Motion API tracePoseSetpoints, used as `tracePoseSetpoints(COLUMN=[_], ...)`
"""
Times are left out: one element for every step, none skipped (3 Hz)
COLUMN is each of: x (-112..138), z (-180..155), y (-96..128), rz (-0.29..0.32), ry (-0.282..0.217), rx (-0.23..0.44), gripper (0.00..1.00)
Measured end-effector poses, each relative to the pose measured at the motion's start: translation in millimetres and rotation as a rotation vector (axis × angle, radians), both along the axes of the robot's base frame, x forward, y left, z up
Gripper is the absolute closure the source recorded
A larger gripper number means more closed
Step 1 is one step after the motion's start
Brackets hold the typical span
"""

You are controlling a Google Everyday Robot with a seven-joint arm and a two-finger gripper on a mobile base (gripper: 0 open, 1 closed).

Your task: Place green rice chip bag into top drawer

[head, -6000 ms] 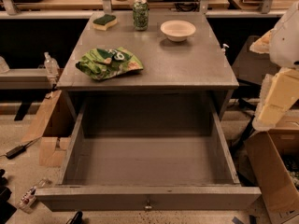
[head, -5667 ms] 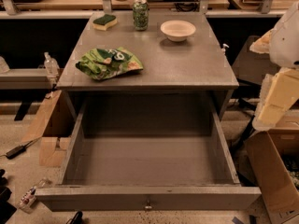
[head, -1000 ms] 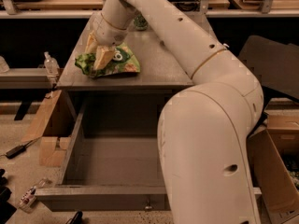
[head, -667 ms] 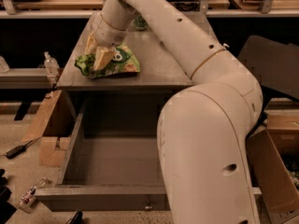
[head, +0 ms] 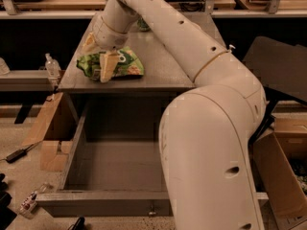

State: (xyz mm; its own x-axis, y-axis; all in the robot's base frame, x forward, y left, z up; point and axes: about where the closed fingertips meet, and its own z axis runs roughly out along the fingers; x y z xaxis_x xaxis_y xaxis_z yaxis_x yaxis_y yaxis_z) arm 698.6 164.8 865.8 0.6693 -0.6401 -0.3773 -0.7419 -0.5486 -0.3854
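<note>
The green rice chip bag (head: 125, 64) lies crinkled on the left front part of the grey tabletop (head: 163, 71). My gripper (head: 99, 54) is down over the bag's left half. One tan finger (head: 108, 66) rests on the bag and the other finger (head: 89, 42) stands at its far-left edge, the two spread apart. The top drawer (head: 112, 164) is pulled out wide below the table, with a plain grey interior and a small knob (head: 151, 213) at the front. My white arm covers the drawer's right half.
A green can (head: 143, 25) peeks out behind the arm at the table's back. Cardboard boxes stand on the floor at the left (head: 48, 138) and right (head: 283, 171). A clear bottle (head: 52, 65) sits on the left shelf. A dark chair (head: 283, 66) is at the right.
Six seconds ago the arm was off to the right; it has since reached across the table onto the bag. Over the last second the gripper and bag have hardly moved.
</note>
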Motion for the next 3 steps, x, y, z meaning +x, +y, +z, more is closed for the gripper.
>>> tracePoseSetpoints(x=[0.2,1.1,2.7], z=[-1.4,-5.3,-8.8], y=[1.3,3.1,3.8], rz=[0.001,-0.01,-0.031], ry=[0.001,0.007,0.01], rx=[0.0,-0.025,-0.071], gripper=[0.0,0.0,0.13])
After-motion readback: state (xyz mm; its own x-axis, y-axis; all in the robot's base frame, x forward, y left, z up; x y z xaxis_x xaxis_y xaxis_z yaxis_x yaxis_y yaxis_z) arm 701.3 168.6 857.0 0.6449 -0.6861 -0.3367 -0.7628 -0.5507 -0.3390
